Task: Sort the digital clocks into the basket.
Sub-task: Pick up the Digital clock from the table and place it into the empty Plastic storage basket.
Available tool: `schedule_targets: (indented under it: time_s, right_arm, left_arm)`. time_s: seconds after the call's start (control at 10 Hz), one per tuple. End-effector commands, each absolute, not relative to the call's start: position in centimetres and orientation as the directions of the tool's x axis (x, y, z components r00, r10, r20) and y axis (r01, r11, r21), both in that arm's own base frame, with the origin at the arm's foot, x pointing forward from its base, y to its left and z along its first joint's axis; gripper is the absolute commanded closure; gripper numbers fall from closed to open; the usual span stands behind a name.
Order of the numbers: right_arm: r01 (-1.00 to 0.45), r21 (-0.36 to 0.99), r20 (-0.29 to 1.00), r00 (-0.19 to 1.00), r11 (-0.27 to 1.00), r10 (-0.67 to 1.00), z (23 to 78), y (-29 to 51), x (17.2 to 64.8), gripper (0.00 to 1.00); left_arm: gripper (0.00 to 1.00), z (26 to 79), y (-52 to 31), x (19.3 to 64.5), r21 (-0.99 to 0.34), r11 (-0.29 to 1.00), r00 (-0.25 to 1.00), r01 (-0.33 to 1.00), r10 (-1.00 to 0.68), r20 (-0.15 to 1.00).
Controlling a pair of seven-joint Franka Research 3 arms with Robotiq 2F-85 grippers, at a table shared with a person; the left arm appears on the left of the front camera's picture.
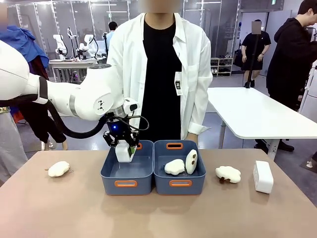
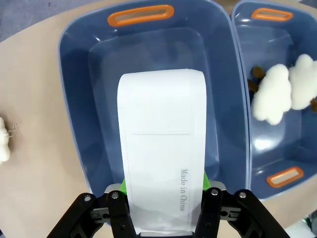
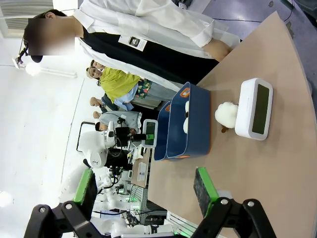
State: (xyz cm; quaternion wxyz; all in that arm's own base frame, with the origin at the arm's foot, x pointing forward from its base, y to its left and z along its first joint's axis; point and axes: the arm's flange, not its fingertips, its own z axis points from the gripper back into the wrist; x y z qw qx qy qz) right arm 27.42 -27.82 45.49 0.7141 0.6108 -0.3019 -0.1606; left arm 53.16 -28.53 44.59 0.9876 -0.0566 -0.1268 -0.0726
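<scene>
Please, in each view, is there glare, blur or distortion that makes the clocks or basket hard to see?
Front view: even light, sharp, soft shadows. Left wrist view: the gripped clock is almost washed out white, yet its print reads; the basket rim bows from the wide lens, its floor shines. Right wrist view: rolled sideways, background overexposed, the table clock sharp.

A bright, open workshop hall under even overhead light.
A smooth beige tabletop with rounded corners (image 1: pixel 158 213) stands on a glossy grey floor (image 1: pixel 230 82). A long white rectangular table (image 1: pixel 257 114) on pale legs sits to one side. Dark-framed glass partition walls (image 1: pixel 44 20) close the far end, and a low open shelf unit (image 1: pixel 221 66) stands near them.
</scene>
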Motion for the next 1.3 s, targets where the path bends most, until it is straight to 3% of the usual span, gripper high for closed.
schedule_targets:
  time_s: [0.0,0.3,0.9,1.0,1.1,1.2]
  right_arm:
    - [-0.145,0.967,0.242,0.772,0.207,-0.588,45.7,-27.8,26.9,0.00]
    - [-0.145,0.967,0.242,0.772,0.207,-0.588,45.7,-27.8,26.9,0.00]
    - [-0.145,0.967,0.242,0.772,0.207,-0.588,45.7,-27.8,26.9,0.00]
    - [-0.145,0.967,0.242,0.772,0.207,-0.588,45.7,-27.8,26.9,0.00]
    - [-0.145,0.967,0.242,0.772,0.207,-0.588,45.7,-27.8,26.9,0.00]
    - [-0.145,0.967,0.242,0.772,0.207,-0.588,45.7,-27.8,26.9,0.00]
  left_arm:
    - [0.49,46.2,-28.0,52.0,-0.102,0.983,0.959,0.153,-0.123,0.255]
    - [0.49,45.7,-28.5,52.7,-0.093,0.983,0.955,0.159,-0.130,0.266]
    - [0.49,38.1,-29.8,58.8,-0.043,0.998,0.977,0.045,-0.035,0.208]
    - [0.43,37.5,-29.6,59.4,-0.043,0.999,0.980,0.025,-0.016,0.200]
    - [0.21,36.6,-29.6,59.9,-0.026,1.000,0.984,0.008,-0.003,0.181]
    - [0.15,36.0,-29.6,60.0,-0.010,1.000,0.985,0.009,-0.008,0.170]
